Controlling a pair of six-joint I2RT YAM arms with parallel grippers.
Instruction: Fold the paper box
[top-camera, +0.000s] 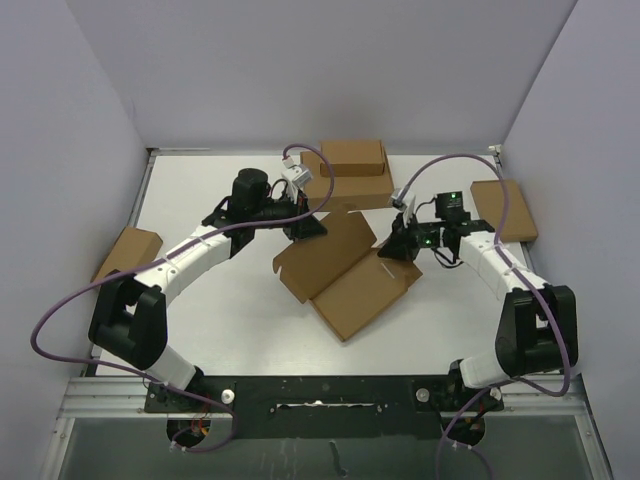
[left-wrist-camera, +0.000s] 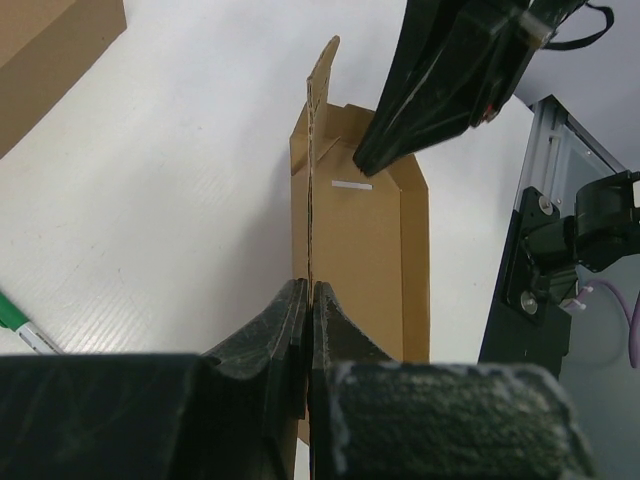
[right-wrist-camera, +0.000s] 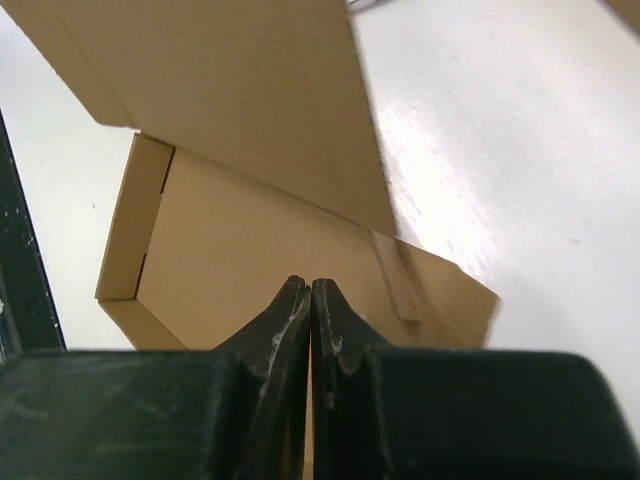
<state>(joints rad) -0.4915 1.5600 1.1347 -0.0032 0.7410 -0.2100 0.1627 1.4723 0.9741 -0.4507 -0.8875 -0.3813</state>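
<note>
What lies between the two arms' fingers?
The partly folded paper box fills the stretch from the left fingers to the right fingers, clearest in the left wrist view.

Nothing legible was seen: no text, brand or number. A small white strip (left-wrist-camera: 350, 185) at the twelve o'clock end of the paper box (left-wrist-camera: 365, 260) was only a slot showing the table.
</note>
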